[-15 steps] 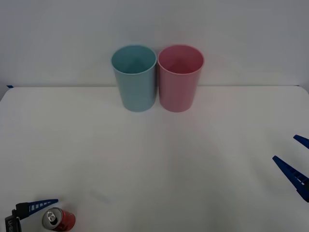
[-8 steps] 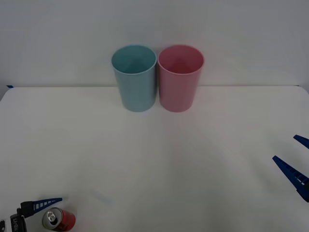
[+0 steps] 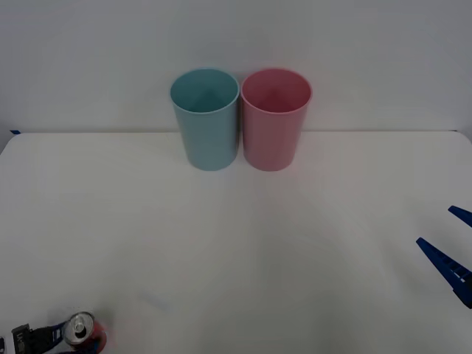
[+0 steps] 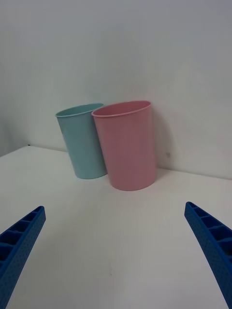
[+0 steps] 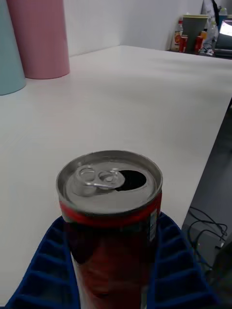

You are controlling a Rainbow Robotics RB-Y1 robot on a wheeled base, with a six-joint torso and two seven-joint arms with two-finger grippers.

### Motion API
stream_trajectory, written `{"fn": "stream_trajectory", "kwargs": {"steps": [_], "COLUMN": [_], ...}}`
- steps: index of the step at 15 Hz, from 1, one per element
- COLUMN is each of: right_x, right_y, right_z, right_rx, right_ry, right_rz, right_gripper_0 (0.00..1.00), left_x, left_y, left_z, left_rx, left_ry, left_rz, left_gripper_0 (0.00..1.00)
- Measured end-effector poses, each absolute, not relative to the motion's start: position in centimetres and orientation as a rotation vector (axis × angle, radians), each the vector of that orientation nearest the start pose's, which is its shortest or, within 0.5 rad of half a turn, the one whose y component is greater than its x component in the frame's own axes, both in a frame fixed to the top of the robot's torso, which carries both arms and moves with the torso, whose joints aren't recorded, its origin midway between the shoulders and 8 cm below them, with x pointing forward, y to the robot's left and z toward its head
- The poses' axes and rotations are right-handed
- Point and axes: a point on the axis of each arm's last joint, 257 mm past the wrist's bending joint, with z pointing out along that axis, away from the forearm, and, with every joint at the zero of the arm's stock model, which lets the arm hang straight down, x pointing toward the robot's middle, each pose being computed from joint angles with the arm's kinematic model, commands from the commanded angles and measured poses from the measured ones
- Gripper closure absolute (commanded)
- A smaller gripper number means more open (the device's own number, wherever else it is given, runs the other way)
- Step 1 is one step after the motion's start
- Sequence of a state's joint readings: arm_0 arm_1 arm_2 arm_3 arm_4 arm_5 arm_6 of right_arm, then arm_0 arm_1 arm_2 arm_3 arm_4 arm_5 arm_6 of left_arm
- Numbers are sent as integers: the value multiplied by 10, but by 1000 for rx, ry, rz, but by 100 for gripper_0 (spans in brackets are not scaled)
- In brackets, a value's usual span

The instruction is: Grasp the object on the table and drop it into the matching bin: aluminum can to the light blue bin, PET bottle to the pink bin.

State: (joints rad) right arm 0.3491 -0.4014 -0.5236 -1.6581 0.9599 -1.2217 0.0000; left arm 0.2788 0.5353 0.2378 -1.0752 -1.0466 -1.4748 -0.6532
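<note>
Now, left hand (image 5: pixel 113 270): mine sits low at the near left corner of the tabletop (image 3: pixel 236 243), its blue ribbed fingers (image 5: pixel 46 270) pressed against both sides of the aluminum can (image 5: pixel 111 217), pinching it.
Left arm pose: from the front it reaches in from the bottom left edge, with the black wrist part just beside the can.
Aluminum can: red body, silver top, tab mouth open; it stands upright between my left fingers at the near left corner, seen from the front at (image 3: pixel 81 332), well apart from both bins.
Right hand (image 4: pixel 116 256): parked at the right edge of the tabletop, fingers spread wide with nothing between them; from the front its blue tips show at (image 3: pixel 446 254).
Light blue bin (image 3: pixel 205 118): upright at the far middle of the tabletop, against the white wall.
Pink bin (image 3: pixel 275 118): upright just to its right, the two touching or nearly so at the rims; I cannot tell which.
Path: bare white tabletop lies between the can and the bins.
Surroundings: past the tabletop's edge, cables on a dark floor (image 5: pixel 208 227) and bottles on a distant shelf (image 5: pixel 191 36).
</note>
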Motion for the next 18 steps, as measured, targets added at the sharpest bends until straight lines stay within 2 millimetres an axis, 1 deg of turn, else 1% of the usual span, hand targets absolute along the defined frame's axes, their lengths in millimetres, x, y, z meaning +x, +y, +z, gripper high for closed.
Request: {"fn": "stream_trajectory", "kwargs": {"steps": [5, 9, 11, 12, 18], "right_x": [342, 342, 342, 342, 342], "right_y": [-330, -330, -330, -330, -330], "right_z": [-169, -169, -169, -169, -169], "right_rx": [-465, -465, -465, -465, -465], "right_ry": [1441, 1441, 1441, 1441, 1441], "right_rz": [567, 567, 567, 567, 567], "right_gripper_0": [0, 0, 0, 0, 0], "left_x": [259, 262, 270, 276, 315], "left_y": [306, 311, 313, 313, 308], "left_z": [-347, -331, -322, -316, -258], "left_rx": [909, 840, 798, 768, 567], "left_ry": [1550, 1532, 1527, 1526, 1484], "left_rz": [-584, -584, -564, -559, -559], "left_gripper_0": [100, 100, 100, 100, 100]}}
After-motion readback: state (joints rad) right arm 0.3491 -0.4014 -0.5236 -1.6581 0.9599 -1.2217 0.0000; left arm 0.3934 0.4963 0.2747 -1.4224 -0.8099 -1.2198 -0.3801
